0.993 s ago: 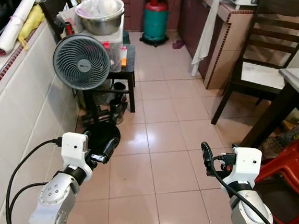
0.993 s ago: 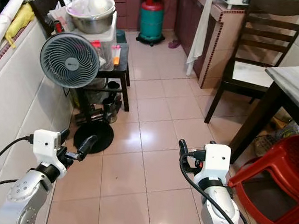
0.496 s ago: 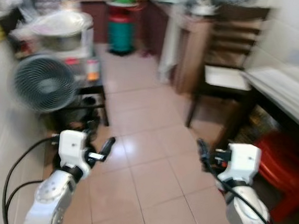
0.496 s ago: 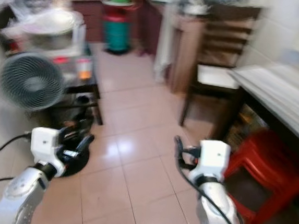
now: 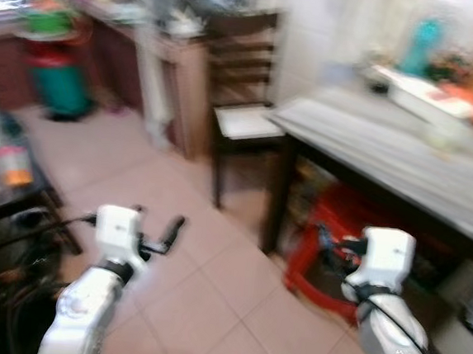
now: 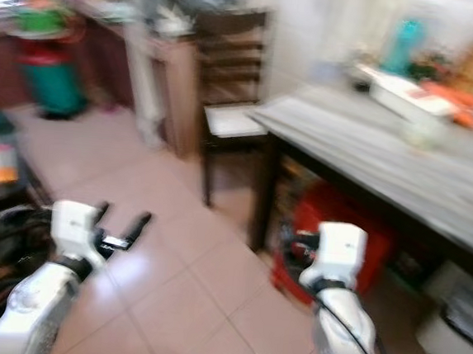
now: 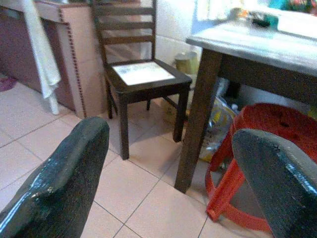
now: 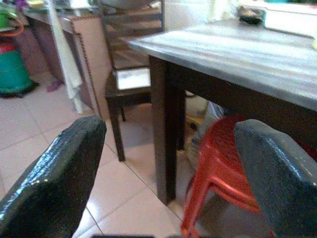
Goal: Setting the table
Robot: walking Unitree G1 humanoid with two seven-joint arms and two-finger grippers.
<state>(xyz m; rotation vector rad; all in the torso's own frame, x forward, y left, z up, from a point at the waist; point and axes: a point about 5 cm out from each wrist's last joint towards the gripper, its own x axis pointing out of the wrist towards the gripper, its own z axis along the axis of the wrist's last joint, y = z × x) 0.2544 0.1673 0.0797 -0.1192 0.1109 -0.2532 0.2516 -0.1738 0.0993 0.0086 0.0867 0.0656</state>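
While both pincers gape empty, one chair, one table, one red stool stand.

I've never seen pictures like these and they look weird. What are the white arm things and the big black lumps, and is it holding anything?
It is a walking robot, and the pictures come from its own cameras. Two come from the eyes in its head, looking down at its two silver arms. They are blurry.

The left gripper and the right gripper are its hands, each with two long black fingers. The other two pictures come from cameras on its wrists, so the big black lumps are those fingers seen very close. Both grippers are open and hold nothing.

In front stands a grey-topped dark-legged table with blurry things on it that I cannot name. A red plastic stool sits under it, and a dark wooden chair stands beside it on the pale tiled floor.
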